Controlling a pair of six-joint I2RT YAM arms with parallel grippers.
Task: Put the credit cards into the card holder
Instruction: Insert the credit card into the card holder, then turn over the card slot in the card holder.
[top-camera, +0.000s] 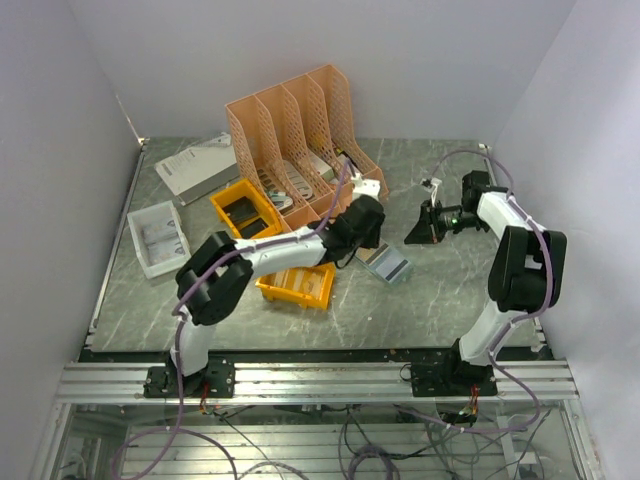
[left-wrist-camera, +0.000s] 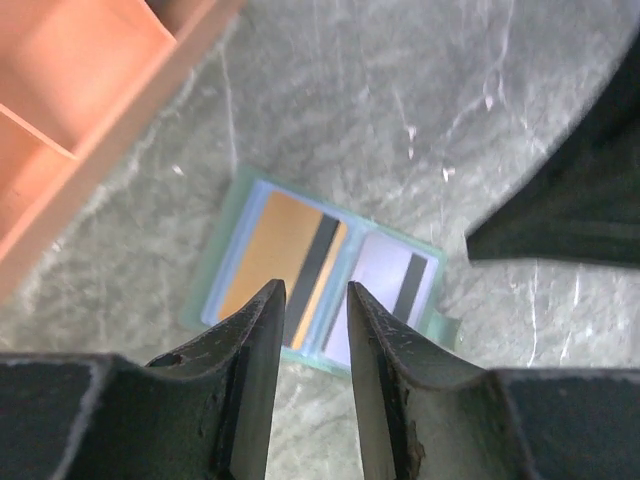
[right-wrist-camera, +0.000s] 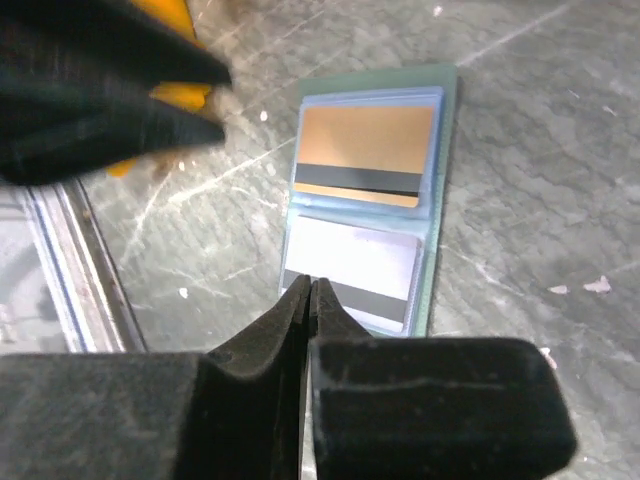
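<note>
Black fingers of the left jaws stand apart with a clear gap between them and nothing in it. Through that gap, in the left wrist view, the card holder shows below, lying open and flat on the worktop. The tips do not touch it but hang well above.

The right jaws are closed, their fingers pressed tip to tip with nothing between them. In their own camera they sit over the near edge of the holder, at the end with the pale card. From above, the right arm reaches in from the right, its jaws near the holder but apart from it.

The holder shows its light blue inside with a grey-green border around it. A tan card with a dark stripe sits in one pocket, and a pale card with a dark stripe sits in the other. Both lie flat and inside the border.

Further out, the left arm stretches across a yellow bin just beside the holder. A second yellow bin sits behind it, against a peach file rack. A white tray and a grey flat box lie well off to the left.
</note>
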